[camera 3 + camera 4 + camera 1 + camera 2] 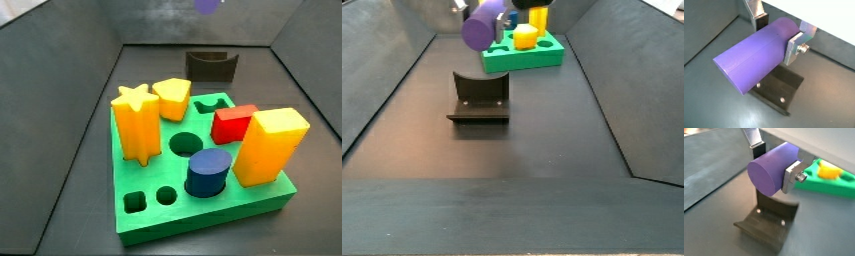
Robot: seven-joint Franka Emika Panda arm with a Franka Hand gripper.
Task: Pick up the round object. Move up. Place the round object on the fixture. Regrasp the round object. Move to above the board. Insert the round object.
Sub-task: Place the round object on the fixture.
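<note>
Above the fixture [478, 100] I see the pincer [777, 31] clamped on the purple round object [752, 59], held clear of the bracket, green board [525, 53] well behind it.

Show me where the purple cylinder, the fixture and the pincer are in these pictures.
Purple cylinder [751, 62]: wrist view, on its curved side.
Fixture [478, 97]: side view, on its upright back plate.
Pincer [774, 159]: wrist view, midway between the fingertips; it is shut on the purple cylinder, above the fixture.
</note>
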